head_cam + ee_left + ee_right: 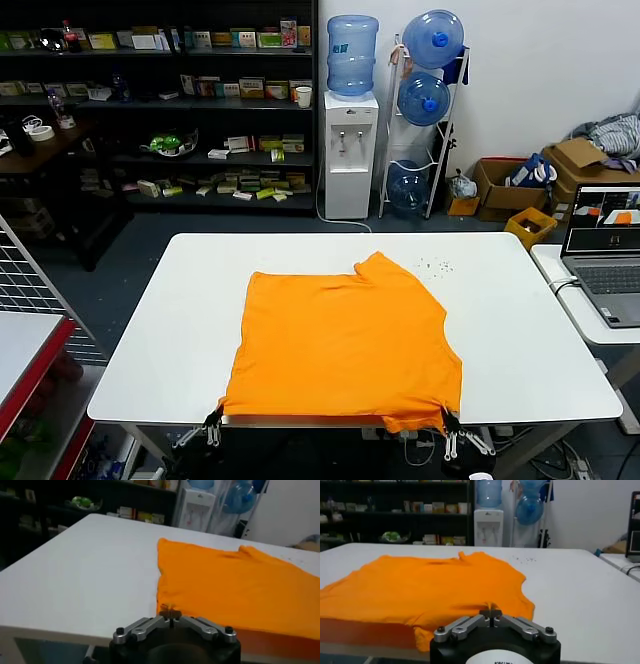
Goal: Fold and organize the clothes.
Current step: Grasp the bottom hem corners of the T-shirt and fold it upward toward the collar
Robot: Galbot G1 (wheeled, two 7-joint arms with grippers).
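The clothes are one bright orange T-shirt (345,340) lying flat on the white table (160,330), its near hem at the table's front edge and a sleeve pointing to the far side. My left gripper (213,420) is shut on the shirt's near left corner; in the left wrist view its fingertips (171,613) pinch a fold of the orange T-shirt (235,585). My right gripper (450,428) is shut on the near right corner; the right wrist view shows my right gripper (490,613) with the orange T-shirt (425,587) fabric pinched between its tips. No lettering shows.
Small dark specks (435,265) lie on the table beyond the shirt. A laptop (605,250) sits on a side table at the right. A wire rack (30,290) stands at the left. Shelves, a water dispenser (350,150) and cardboard boxes are behind.
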